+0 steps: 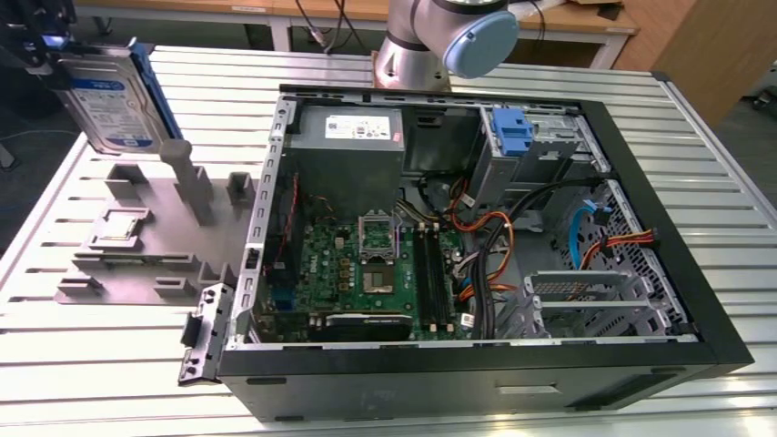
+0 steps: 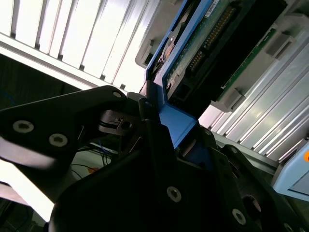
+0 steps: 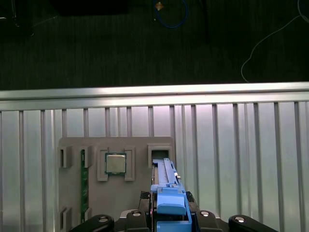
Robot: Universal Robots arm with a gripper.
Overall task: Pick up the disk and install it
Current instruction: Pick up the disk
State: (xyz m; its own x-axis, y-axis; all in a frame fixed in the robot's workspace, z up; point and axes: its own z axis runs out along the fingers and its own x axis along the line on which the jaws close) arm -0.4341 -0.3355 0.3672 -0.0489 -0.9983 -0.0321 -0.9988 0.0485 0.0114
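Here, the pincer (image 1: 46, 50) is clamped on the disk (image 1: 113, 102), holding it on edge at the exterior view's far left, above the grey fixture plate (image 1: 146, 238) that lies on the slatted metal counter (image 1: 73, 364). The disk's blue-and-white label faces the exterior camera, and a blue rail runs along its edge. In the second wrist view the black fingers (image 2: 149, 113) press on that blue rail, with the drive's green circuit board turned toward the lens. In the first wrist view the disk shows edge-on over the plate, close to an empty square pocket, and the plate also carries a processor chip (image 3: 115, 163) and a green memory stick (image 3: 83, 182). The open computer case (image 1: 461, 369) sits just beside the plate toward the exterior view's right, well apart from the disk, with its motherboard (image 1: 352, 264) exposed and an upright blue latch (image 1: 514, 137) at its far side.
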